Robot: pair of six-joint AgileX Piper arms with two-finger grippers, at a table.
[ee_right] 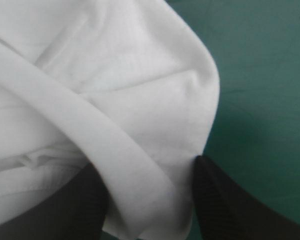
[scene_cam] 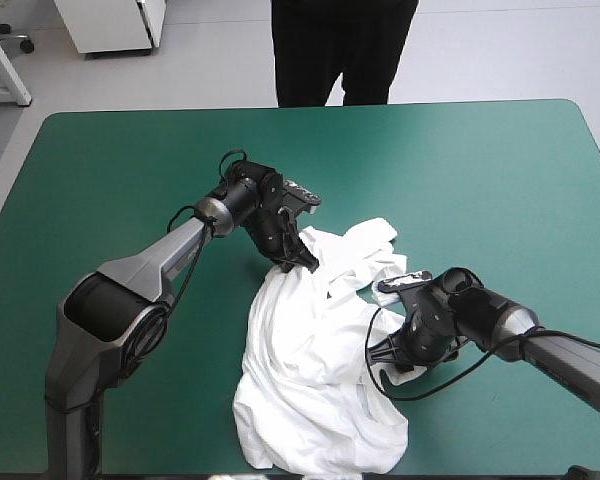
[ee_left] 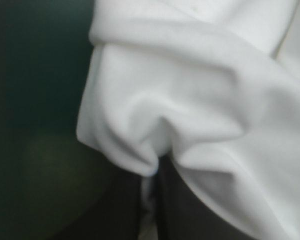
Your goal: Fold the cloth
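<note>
Handling: the T-shirt (scene_cam: 310, 370), crumpled on the teal-green cover (scene_cam: 130, 170) right of centre, is judged light, limp and floppy; hems or seams are best taken. Left claw (ee_left: 150, 200) is pinched tight on its far edge. Right claw (ee_right: 145, 165) is spread partway, a rolled fold between its fingers (ee_right: 230, 200).

No text, label, brand or number readable anywhere.

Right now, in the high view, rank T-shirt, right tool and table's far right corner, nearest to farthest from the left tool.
1. T-shirt, held by the left tool.
2. right tool, toward the near right.
3. table's far right corner, farthest.
</note>
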